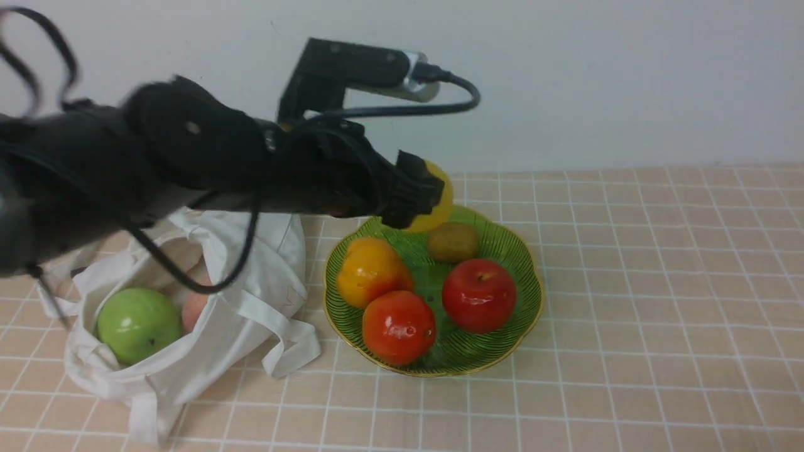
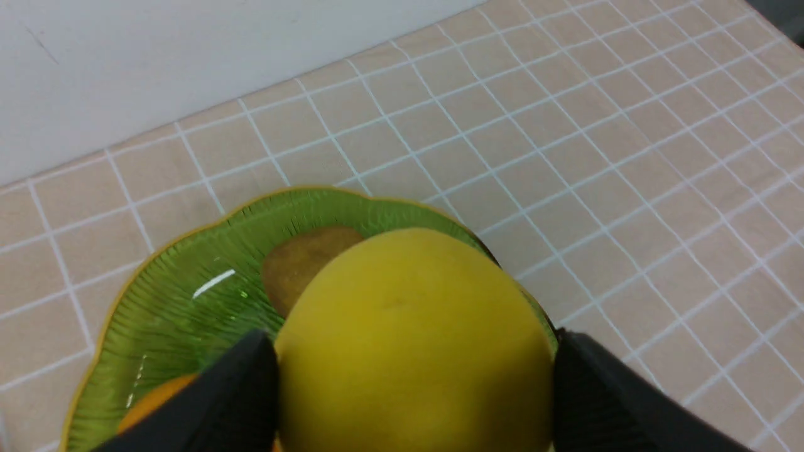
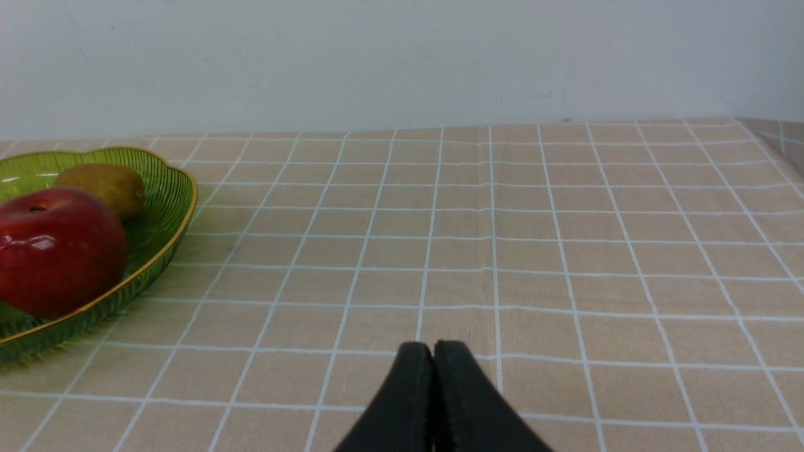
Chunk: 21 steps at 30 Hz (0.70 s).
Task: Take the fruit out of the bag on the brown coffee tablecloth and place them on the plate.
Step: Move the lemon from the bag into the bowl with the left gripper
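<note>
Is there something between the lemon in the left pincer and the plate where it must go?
Partly. The lemon in the left pincer hangs over the far rim of the plate, and a brown fruit lies just under it. Bare glass shows beside that fruit.

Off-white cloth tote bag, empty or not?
Not empty: a glossy green apple and a pale pink-orange peach show inside the tote's open mouth.

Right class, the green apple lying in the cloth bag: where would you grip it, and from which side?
Grip the green apple across its round middle, coming down through the open mouth of the bag. Its top is bare, while cloth wraps its lower sides and a peach sits close on its right.
</note>
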{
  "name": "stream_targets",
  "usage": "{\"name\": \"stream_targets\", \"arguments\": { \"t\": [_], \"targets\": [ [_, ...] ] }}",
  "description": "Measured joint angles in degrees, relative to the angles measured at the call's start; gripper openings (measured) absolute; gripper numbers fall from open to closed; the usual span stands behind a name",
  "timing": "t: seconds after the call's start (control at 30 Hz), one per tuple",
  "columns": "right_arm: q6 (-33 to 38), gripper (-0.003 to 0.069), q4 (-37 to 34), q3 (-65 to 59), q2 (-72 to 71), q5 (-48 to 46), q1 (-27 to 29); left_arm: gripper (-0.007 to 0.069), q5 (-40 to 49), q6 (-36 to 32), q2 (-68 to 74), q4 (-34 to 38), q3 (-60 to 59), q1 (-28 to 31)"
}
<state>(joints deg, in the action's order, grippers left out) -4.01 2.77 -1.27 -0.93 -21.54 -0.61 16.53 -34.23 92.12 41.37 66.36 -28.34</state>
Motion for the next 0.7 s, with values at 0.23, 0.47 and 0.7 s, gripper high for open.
{"name": "stream_targets", "arguments": {
  "t": [0.23, 0.47, 0.7],
  "targets": [
    [0.0, -0.0014, 0.0, 0.0, 0.0, 0.0, 0.0, 0.0497, -5.6, -3.3, 12.7, 6.4, 3.6, -0.7],
    [0.0, -0.0014, 0.0, 0.0, 0.0, 0.0, 0.0, 0.0647, -1.1, -3.8, 16.6, 4.8, 7.6, -0.7],
    [0.0, -0.0014, 0.0, 0.0, 0.0, 0.0, 0.0, 0.0653, 4.5, -3.6, 14.0, 2.1, 7.8, 2.5]
  ]
}}
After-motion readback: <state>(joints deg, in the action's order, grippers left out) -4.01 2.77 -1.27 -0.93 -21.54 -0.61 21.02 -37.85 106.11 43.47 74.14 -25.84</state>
